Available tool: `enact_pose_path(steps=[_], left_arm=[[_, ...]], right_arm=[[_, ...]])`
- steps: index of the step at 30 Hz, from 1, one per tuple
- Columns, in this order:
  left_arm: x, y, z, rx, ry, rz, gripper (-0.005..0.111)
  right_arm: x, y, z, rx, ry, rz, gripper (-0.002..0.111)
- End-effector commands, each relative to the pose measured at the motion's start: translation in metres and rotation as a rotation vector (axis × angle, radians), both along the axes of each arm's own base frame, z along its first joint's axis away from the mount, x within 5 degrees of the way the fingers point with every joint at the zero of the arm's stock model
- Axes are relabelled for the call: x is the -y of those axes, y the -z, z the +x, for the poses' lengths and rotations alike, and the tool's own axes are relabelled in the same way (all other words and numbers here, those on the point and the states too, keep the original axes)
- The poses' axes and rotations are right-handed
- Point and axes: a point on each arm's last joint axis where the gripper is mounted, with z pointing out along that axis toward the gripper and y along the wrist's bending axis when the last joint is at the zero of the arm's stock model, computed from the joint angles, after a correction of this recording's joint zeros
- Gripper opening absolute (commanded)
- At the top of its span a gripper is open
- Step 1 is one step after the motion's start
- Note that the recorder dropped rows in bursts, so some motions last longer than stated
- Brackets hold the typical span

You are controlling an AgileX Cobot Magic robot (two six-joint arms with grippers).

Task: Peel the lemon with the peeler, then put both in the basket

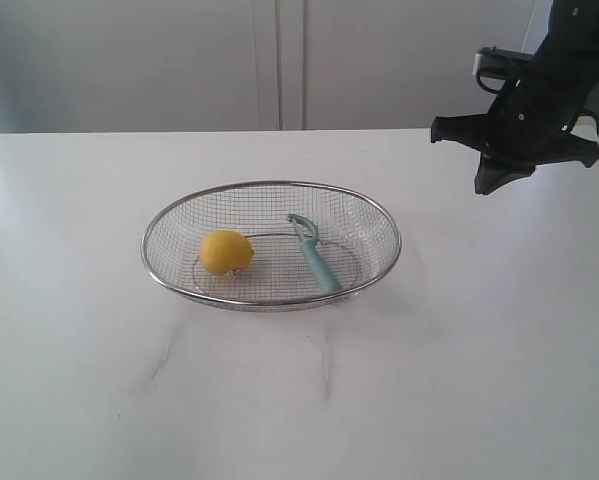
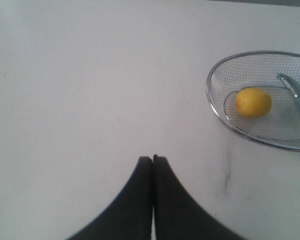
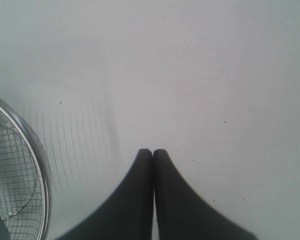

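The wire basket (image 1: 379, 212) sits mid-table. Inside it lie the yellow lemon (image 1: 225, 252) on the left and the teal-handled peeler (image 1: 317, 256) on the right, blade end toward the back. The left wrist view shows the same basket (image 2: 211, 102) holding the lemon (image 2: 253, 102) and part of the peeler (image 2: 297, 93), well away from my left gripper (image 2: 153, 158), which is shut and empty over bare table. My right gripper (image 3: 153, 151) is shut and empty too, with the basket rim (image 3: 35, 150) off to one side. In the exterior view the right arm's dark gripper (image 1: 499, 180) hangs raised at the far right; the left arm is out of that view.
The white table (image 1: 459, 380) surrounds the basket, with faint scuff marks (image 1: 326, 365) in front of it. A pale wall with cabinet doors (image 1: 279, 60) runs behind the table's far edge.
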Motion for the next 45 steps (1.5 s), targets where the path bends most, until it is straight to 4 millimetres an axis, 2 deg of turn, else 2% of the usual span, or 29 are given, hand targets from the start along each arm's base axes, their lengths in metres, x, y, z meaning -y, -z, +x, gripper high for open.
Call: enact_pose_path(steps=[1, 11, 19, 26, 29, 37, 45], left_arm=[[-0.002, 0.028, -0.013, -0.024, -0.018, 0.001, 0.0], [-0.004, 0.085, -0.03, 0.113, -0.045, -0.004, 0.0], [-0.007, 0.124, -0.048, 0.135, -0.051, 0.037, 0.0], [-0.01, 0.147, -0.055, 0.166, -0.059, 0.09, 0.0], [-0.011, 0.15, -0.056, 0.214, -0.064, 0.102, 0.0], [-0.012, 0.172, -0.053, 0.172, -0.064, 0.134, 0.0], [-0.013, 0.177, -0.052, 0.163, -0.065, 0.15, 0.0]], right_arm=[[0.002, -0.006, 0.0, 0.021, 0.007, -0.002, 0.0], [0.002, -0.006, 0.0, 0.021, 0.007, -0.002, 0.0], [0.002, -0.006, 0.0, 0.021, 0.007, -0.002, 0.0], [0.002, -0.006, 0.0, 0.021, 0.007, -0.002, 0.0], [0.002, -0.006, 0.0, 0.021, 0.007, -0.002, 0.0], [0.002, -0.006, 0.0, 0.026, 0.008, -0.002, 0.0], [0.002, -0.006, 0.0, 0.026, 0.008, -0.002, 0.0]])
